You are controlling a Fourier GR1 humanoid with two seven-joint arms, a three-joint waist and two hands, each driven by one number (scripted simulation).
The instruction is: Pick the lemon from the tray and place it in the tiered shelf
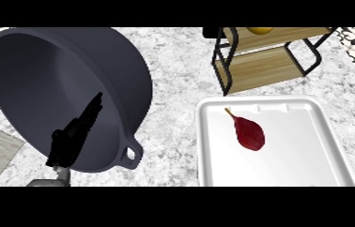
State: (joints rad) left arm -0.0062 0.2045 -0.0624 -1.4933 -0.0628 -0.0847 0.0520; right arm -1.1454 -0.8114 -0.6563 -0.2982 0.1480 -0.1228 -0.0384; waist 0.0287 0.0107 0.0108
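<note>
Yellow lemon (260,30) on shelf (263,66), far from fingers (88,116)

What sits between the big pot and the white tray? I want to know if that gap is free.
In the head view, only bare marble counter lies between the dark pot and the white tray; nothing stands there.

Even, diffuse light, bright overall; no single source evident. White rectangular plastic tray (273,146) at 4 o'clock near washed out, rim edges faint. Large dark grey metal pan (66,94) at 9 o'clock shaded smoothly, paler sheen toward inner wall. Soft shadow under pan's rim on grey-white marbled stone counter (177,76). Black-framed wooden tiered shelf (267,57) at 1 o'clock skewed.
</note>
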